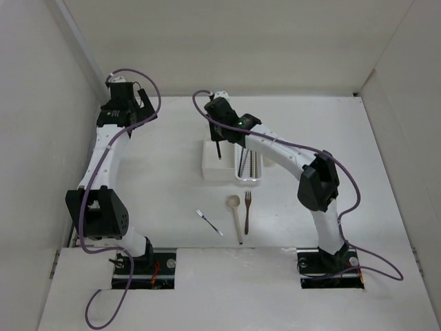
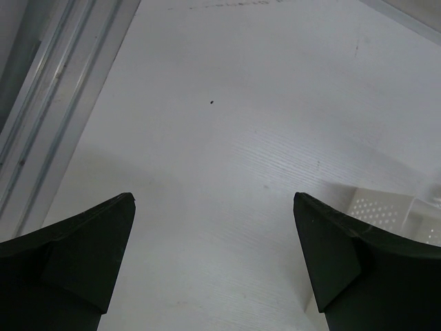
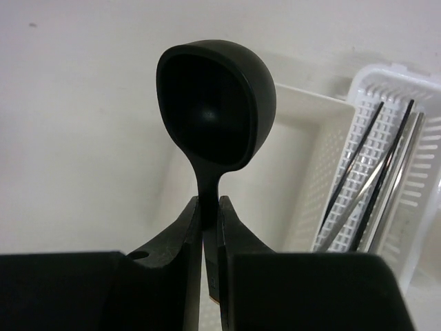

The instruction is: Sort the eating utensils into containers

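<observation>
While the overhead view takes in the whole table, it hides the fingers of both arms. The left arm stretches toward the far left corner. The right arm bends over the middle of the far side, where the black spoon hangs upright above the white square box. The white perforated tray sits directly beside the box on its right and holds the chopsticks. Toward the near edge, well apart from the containers, lie the small silver fork, the pale wooden spoon and the brown wooden fork, the last two just beside each other.

Left wrist view: the left gripper stands wide with nothing between its fingers, over bare table. A perforated white piece shows at the right; whether it is the tray cannot be told.

Right wrist view: the right gripper is clamped narrow on the black spoon's neck, bowl uppermost. Behind it appears the box's interior. To the right, the tray's mesh carries dark and pale chopsticks lying lengthwise, which the overhead view blurs together.
</observation>
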Controlling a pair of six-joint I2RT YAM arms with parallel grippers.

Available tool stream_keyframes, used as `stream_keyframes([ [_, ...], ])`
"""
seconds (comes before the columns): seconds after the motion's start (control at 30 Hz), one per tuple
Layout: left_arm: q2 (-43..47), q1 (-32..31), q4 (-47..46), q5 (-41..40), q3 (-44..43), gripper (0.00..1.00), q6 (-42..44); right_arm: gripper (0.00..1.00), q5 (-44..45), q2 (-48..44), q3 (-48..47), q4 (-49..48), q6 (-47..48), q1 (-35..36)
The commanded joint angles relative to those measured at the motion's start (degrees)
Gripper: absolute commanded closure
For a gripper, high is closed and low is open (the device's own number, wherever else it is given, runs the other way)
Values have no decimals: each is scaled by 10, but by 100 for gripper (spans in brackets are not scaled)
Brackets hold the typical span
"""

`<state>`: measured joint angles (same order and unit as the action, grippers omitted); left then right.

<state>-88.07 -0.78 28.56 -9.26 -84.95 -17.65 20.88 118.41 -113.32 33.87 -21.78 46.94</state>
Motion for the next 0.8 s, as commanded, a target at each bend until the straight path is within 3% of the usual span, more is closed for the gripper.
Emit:
stream_keyframes([
  [0.0, -8, 10, -2, -3, -16, 0, 1, 100, -48, -15, -20, -25, 3, -30],
  [0.1, -18, 22, -2, 12, -16, 0, 1, 100, -94, 11, -1, -30, 3, -44],
  [0.33, -24, 22, -2, 23, -22, 0, 1, 98, -113, 24, 50, -30, -50, -56],
  [0.5, -18, 22, -2, 17, -16, 0, 1, 83, -126, 24, 70, -50, -56, -68],
  [0.57, -18, 22, -2, 17, -16, 0, 1, 58, -126, 18, 64, -50, -50, -68],
  [0.63, -13, 22, -2, 23, -16, 0, 1, 46, -134, 10, 59, -50, -41, -68],
  [0.77, -13, 22, -2, 35, -16, 0, -5, 45, -127, -29, 41, -50, -21, -68],
])
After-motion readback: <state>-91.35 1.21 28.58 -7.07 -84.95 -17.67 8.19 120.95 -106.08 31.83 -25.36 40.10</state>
